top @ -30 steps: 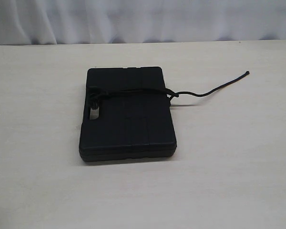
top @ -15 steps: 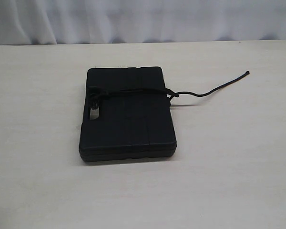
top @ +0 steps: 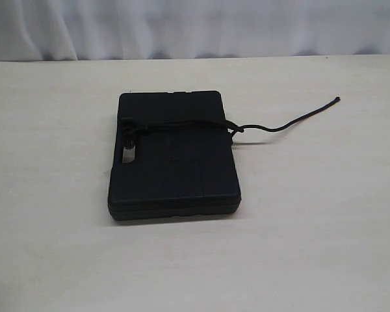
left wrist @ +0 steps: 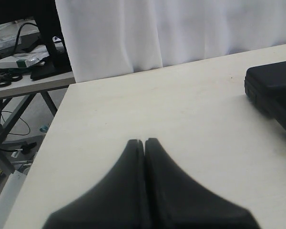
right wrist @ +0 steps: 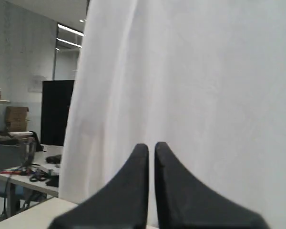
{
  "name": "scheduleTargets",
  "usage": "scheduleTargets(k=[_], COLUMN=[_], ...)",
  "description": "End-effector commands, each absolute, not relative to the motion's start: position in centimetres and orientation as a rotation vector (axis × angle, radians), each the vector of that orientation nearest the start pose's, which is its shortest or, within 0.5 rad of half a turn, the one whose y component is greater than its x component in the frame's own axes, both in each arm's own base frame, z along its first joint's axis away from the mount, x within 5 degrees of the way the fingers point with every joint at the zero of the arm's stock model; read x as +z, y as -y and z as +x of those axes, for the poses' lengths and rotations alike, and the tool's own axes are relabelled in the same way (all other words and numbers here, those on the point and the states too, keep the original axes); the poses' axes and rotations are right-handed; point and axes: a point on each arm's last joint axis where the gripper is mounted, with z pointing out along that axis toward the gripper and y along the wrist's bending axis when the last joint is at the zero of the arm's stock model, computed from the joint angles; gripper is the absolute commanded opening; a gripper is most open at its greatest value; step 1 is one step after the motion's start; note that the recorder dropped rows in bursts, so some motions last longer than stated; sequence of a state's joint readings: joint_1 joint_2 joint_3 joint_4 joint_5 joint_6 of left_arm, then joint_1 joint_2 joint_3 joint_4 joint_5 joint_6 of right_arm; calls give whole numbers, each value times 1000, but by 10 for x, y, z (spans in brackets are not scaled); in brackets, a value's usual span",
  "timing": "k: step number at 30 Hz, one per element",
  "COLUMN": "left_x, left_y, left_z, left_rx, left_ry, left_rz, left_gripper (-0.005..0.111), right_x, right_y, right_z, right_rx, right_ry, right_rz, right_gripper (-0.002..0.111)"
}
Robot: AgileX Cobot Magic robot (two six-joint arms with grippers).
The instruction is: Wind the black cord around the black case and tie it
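Pale tabletop (top: 325, 247) holds your black case (top: 175, 166), well ahead of the left gripper (left wrist: 144, 141); the black cord (top: 182, 125) crosses it, apparently knotted, tail loose. It and the right gripper (right wrist: 151, 145) are pinched shut, empty, kept clear since tying looks done.

All you see of your robot is two grippers. On your left gripper (left wrist: 144, 141) there are two smooth matte black fingers (left wrist: 119, 191). Each is narrow and rounded at the tip. The outer edges curve outward and flare into a wide base away from the tips. The inner edges are straight, with a thin dark seam between them. Your right gripper (right wrist: 151, 145) has the same matte black fingers (right wrist: 181, 191), with the same flare away from the tips and straight inner faces. A thin pale sliver shows between them. Both are blurred up close, so finer surface detail can't be told.
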State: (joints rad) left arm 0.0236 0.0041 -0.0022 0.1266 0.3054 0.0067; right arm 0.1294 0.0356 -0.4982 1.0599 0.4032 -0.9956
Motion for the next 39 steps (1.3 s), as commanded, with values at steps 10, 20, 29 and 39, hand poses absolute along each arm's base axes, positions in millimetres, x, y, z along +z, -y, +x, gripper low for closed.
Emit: scheduleTargets(k=[10, 20, 29, 39], left_x=[186, 186, 186, 186], left_y=[-4, -4, -5, -5], left_z=[54, 54, 54, 54], left_rx=[127, 127, 145, 145], left_ry=[-1787, -1787, -1790, -1790], left_rz=[62, 62, 74, 74], left_gripper=[0, 0, 0, 0], right_x=[294, 246, 225, 201], right_y=[-1, -6, -8, -6], right_z=[39, 47, 54, 56], right_rx=[348, 152, 78, 26], right_ry=[-1186, -1110, -1343, -1609], right_rz=[131, -55, -127, -173], right_gripper=[4, 4, 4, 4])
